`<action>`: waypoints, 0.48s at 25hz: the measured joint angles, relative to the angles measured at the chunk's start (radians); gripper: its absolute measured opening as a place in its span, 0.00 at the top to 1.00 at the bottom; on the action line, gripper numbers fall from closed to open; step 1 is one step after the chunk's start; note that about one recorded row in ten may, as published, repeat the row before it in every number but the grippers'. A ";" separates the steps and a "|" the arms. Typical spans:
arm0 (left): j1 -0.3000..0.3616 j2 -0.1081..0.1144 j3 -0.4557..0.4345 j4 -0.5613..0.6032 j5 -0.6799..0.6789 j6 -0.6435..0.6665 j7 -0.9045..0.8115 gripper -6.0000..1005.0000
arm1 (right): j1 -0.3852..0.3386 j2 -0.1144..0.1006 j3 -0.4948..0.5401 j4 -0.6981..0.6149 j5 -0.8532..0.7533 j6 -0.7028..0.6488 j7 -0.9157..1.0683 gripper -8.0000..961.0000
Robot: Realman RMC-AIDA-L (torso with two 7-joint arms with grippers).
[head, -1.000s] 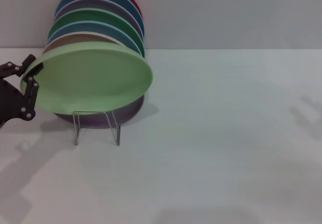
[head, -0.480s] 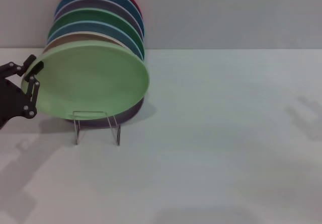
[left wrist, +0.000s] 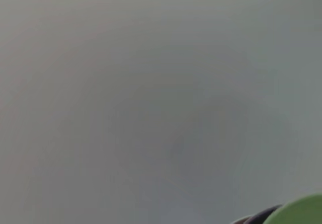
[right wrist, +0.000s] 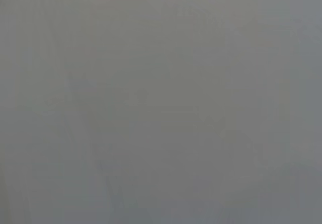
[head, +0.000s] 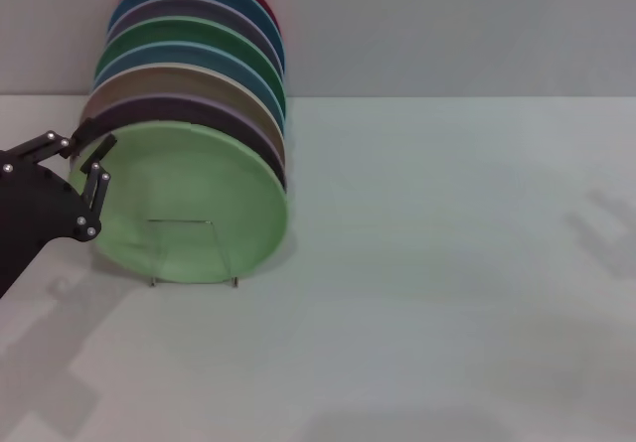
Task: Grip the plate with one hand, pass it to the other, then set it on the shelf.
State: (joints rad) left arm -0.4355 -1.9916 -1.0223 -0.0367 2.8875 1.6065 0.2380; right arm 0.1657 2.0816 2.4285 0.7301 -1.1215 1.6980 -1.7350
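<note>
I keep my left gripper (head: 92, 156) clamped on the round mint-green plastic plate's (head: 189, 204) rim, steadying it upright in the thin metal wire rack (head: 192, 253).

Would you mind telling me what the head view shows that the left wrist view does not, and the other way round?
Only the head view shows the left gripper at the left rim of the pale green plate, the wire rack holding it, the row of coloured plates standing behind, and the white table. The left wrist view adds nothing of its own: it is mostly a plain grey surface. Both share the pale green plate, seen there only as a sliver at the corner, with a dark edge beside it.
</note>
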 joint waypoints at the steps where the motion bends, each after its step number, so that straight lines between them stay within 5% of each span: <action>1: 0.001 0.000 0.000 0.000 0.000 0.000 0.000 0.84 | 0.000 0.000 0.000 0.000 0.000 0.000 0.000 0.30; 7: 0.049 -0.010 -0.069 -0.010 -0.005 0.073 0.001 0.82 | -0.001 0.000 0.000 0.000 0.000 0.000 -0.014 0.30; 12: 0.182 -0.068 -0.396 -0.135 -0.009 0.128 -0.028 0.80 | -0.007 0.003 0.000 -0.039 0.000 0.000 -0.120 0.30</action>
State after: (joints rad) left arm -0.2536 -2.0601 -1.4182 -0.1717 2.8788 1.7346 0.2099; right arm 0.1584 2.0851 2.4282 0.6912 -1.1212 1.6981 -1.8545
